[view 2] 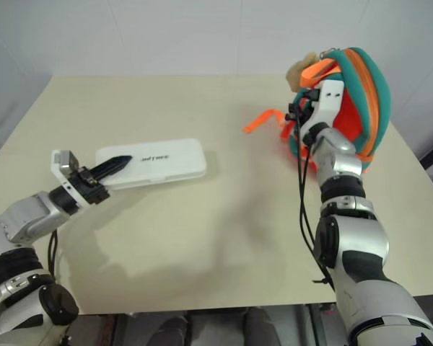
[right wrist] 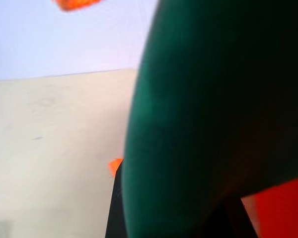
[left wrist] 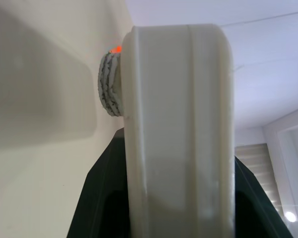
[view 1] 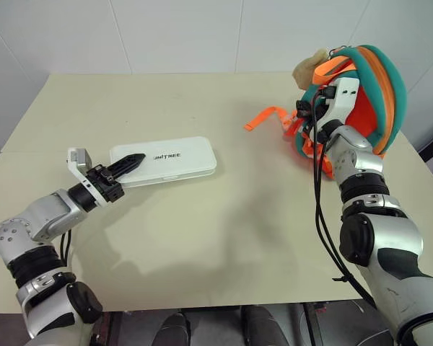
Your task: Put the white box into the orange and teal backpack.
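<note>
A: Left eye view. The white box (view 1: pixel 164 161) is held above the table (view 1: pixel 224 238), toward its left half. The left gripper (view 1: pixel 130 163) has closed its fingers over the box's near short end; in the left wrist view the case stands edge-on between the black fingers.

B: Where is the orange and teal backpack (view 1: pixel 368 94)?

A: Well apart, at the table's far right, propped upright with its orange lining facing the robot. The right gripper (view 1: pixel 308 109) is at the teal rim. Its fingers appear pinched on that edge, though the wrist hides them in part.

B: How should the step be done well?

A: Judged from this layout, the right arm should keep the mouth pulled wide. The left should keep the box level and lead it short end first into the opening, clear of the loose orange strap (view 1: pixel 263 117).

B: Any legible writing?

A: Dark lettering on the lid (view 1: pixel 167 156) reads approximately "UNITREE"; the first letter is faint.
</note>
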Robot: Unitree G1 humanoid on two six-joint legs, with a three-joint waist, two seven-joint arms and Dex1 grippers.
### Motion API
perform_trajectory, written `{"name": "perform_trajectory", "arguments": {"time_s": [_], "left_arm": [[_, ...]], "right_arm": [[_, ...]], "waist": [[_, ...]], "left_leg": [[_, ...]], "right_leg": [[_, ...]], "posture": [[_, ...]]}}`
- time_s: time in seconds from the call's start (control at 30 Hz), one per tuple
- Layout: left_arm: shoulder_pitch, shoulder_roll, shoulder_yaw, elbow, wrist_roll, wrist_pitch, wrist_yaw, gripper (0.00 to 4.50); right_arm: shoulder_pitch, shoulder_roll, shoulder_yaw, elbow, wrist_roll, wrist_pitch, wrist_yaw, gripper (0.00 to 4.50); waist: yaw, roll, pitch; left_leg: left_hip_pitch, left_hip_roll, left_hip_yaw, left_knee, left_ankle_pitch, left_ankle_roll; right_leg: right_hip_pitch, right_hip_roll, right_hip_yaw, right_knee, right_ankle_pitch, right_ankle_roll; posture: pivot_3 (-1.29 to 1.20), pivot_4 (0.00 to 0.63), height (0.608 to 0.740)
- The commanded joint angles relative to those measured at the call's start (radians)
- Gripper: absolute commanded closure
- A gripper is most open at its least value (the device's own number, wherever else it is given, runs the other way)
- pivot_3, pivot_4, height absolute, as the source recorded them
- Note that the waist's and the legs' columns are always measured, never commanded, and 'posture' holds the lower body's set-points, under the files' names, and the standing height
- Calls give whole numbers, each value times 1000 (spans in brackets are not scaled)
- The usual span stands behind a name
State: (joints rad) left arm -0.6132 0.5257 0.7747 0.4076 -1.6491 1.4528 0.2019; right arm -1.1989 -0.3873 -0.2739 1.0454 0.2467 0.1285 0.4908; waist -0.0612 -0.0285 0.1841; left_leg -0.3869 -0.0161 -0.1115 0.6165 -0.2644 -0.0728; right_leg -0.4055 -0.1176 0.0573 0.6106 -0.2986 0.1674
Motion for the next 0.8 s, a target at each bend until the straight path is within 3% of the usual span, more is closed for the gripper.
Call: {"name": "perform_trajectory", "arguments": {"time_s": [0.03, 0.2, 0.43, 0.8], "left_arm": [[6, 74, -2, 31, -79, -27, -30, 3207], [6, 169, -30, 112, -114, -11, -75, 3207], [-4, 226, -68, 168, -105, -12, -128, 3207], [-25, 295, -95, 230, -55, 1, -208, 3207]], "right_arm": [[-2, 3, 48, -149, 27, 93, 139, 3963], [131, -12, 158, -537, 98, 318, 327, 3963], [269, -100, 231, -969, 236, 604, 463, 3963], [346, -327, 252, -1248, 418, 805, 658, 3963]], "waist": [[-2, 0, 0], [0, 0, 0], [5, 0, 0], [13, -2, -1]], "left_leg": [[0, 0, 1, 0, 0, 0], [0, 1, 2, -2, 0, 0], [0, 1, 3, -2, -1, -1], [0, 1, 6, -2, -2, 1]], "right_leg": [[-1, 0, 0, 0, 0, 0], [-4, 0, 0, 2, 0, 0], [-8, 0, -1, 6, 1, -2], [-8, 0, -1, 3, 1, -2]], "posture": [[0, 150, 740], [0, 150, 740], [0, 150, 740], [0, 150, 740]]}}
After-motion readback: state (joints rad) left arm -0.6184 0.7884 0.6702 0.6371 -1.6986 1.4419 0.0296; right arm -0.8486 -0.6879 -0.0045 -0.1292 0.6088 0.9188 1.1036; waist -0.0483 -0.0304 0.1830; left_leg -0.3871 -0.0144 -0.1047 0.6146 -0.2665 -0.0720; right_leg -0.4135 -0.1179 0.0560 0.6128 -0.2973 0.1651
